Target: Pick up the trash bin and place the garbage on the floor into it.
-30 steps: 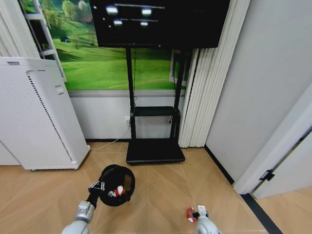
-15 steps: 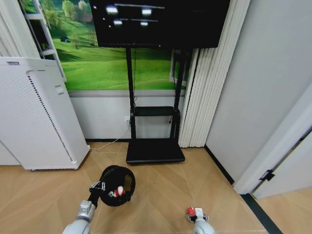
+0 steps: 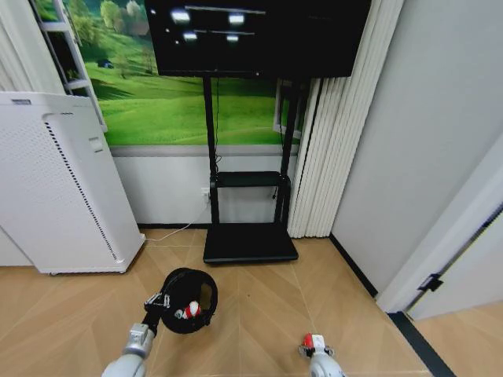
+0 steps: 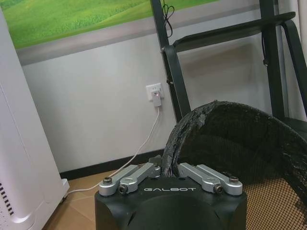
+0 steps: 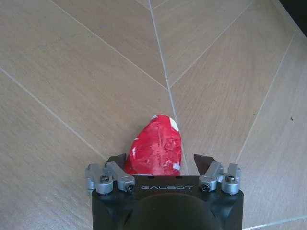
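Clamped on the rim of the trash bin [image 3: 189, 299], the left gripper [image 3: 157, 303] is seen low at the left of the head view, its fingers [image 4: 142, 171] pinching the dark mesh edge. A small black round bin is shown, slightly tapered, with net-like sides, tilted so that its mouth faces the camera. Inside it a red-and-white wrapper [image 3: 189, 309] is visible. In the left wrist view the bin's mesh wall [image 4: 225, 139] is seen rising just beyond the gripper, with a white wall socket [image 4: 154, 92] and its cable behind.

Farther right, the right gripper [image 3: 314, 345] is found at the bottom edge of the head view, low over the floor [image 3: 259, 306], a light tan chevron parquet. Its jaws are spread apart, one on each side of a crumpled red-and-white piece of garbage [image 5: 157, 151] that lies on the wood. The dark fingertips [image 5: 117, 160] are seen just beside the wrapper; whether they touch it cannot be told
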`<state>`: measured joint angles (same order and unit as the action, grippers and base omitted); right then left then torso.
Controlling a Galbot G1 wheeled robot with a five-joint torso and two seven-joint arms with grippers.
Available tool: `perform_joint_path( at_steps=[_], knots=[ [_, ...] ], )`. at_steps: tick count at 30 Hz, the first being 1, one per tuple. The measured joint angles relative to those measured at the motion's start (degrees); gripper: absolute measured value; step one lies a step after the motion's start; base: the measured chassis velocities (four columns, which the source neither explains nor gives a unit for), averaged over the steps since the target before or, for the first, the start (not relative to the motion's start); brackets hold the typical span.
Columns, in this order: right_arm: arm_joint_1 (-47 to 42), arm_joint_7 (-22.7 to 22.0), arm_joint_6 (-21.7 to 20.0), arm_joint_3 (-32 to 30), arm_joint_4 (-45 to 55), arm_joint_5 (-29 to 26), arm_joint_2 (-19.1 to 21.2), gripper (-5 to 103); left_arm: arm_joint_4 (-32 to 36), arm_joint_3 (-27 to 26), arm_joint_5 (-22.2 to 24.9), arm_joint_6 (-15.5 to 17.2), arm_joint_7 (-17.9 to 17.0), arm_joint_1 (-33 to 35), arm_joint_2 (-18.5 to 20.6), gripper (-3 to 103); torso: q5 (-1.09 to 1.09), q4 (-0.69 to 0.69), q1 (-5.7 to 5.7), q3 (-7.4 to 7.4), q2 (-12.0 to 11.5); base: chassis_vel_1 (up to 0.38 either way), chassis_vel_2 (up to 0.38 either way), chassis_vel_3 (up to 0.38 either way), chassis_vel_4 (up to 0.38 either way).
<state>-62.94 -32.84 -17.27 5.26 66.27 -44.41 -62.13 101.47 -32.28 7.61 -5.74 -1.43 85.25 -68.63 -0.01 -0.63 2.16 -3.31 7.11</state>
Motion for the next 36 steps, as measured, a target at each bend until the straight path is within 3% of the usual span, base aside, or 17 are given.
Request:
perform_joint_path(
  at_steps=[2,4,5,8,10,24,28,30,34,36],
  knots=[
    [0.01,0.12,0.49,0.21,-0.36,0.47,-0.23,68,-0.09,-0.11,-0.01,-0.23,0.00,0.27,-0.05,5,-0.01,0.00,0.00,0.01,0.00,0.000,0.000,0.000,0.000],
    [0.05,0.11,0.59,0.27,-0.42,0.56,-0.27,68,-0.09,-0.12,-0.01,-0.28,0.00,0.31,-0.05,5,-0.01,0.00,0.00,0.00,0.00,0.000,0.000,0.000,0.000],
    [0.16,0.00,0.64,0.33,-0.52,0.59,-0.29,57,-0.09,-0.13,-0.01,-0.31,0.00,0.34,-0.08,5,-0.01,0.00,0.00,0.00,0.00,0.000,0.000,0.000,0.000],
    [0.22,-0.09,0.64,0.38,-0.52,0.59,-0.27,57,-0.09,-0.13,-0.02,-0.32,0.00,0.35,-0.09,5,-0.01,-0.01,0.00,0.00,0.00,0.000,0.000,0.000,0.000],
    [0.29,-0.31,0.64,0.58,-0.42,0.55,-0.09,48,-0.08,-0.13,-0.02,-0.35,-0.02,0.40,-0.19,5,0.00,-0.02,0.00,0.00,0.00,0.000,0.000,0.000,0.000],
    [-0.19,-3.01,-0.28,-0.05,4.33,-3.65,1.40,48,-0.14,0.03,-0.17,-0.42,-0.21,0.32,-0.48,5,0.02,0.00,0.00,-0.01,-0.01,0.000,0.000,0.000,0.000],
    [-0.84,-5.75,-2.15,-1.21,10.91,-7.52,3.78,48,-0.21,0.29,-0.21,-0.44,-0.22,0.06,-0.62,5,0.02,-0.01,0.00,-0.01,0.00,0.000,0.000,0.000,0.000],
    [-2.28,-9.29,-3.79,-2.40,19.59,-10.59,7.20,48,-0.28,1.01,-0.49,-0.45,-0.27,-0.62,-1.25,5,0.01,-0.01,0.00,0.00,0.00,0.000,0.000,0.000,0.000],
    [-3.44,-9.67,-3.21,-2.58,24.32,-10.39,8.54,48,-0.30,1.18,-0.52,-0.45,-0.37,-1.03,-1.61,5,0.01,0.00,0.00,0.00,0.00,0.000,0.000,0.000,0.000],
    [-4.45,-7.82,-1.42,-2.75,27.66,-7.90,9.25,48,-0.50,1.31,-0.69,-0.45,-0.28,-1.37,-1.91,5,0.01,-0.01,0.00,0.00,0.00,0.000,0.000,0.000,0.000]
  ],
)
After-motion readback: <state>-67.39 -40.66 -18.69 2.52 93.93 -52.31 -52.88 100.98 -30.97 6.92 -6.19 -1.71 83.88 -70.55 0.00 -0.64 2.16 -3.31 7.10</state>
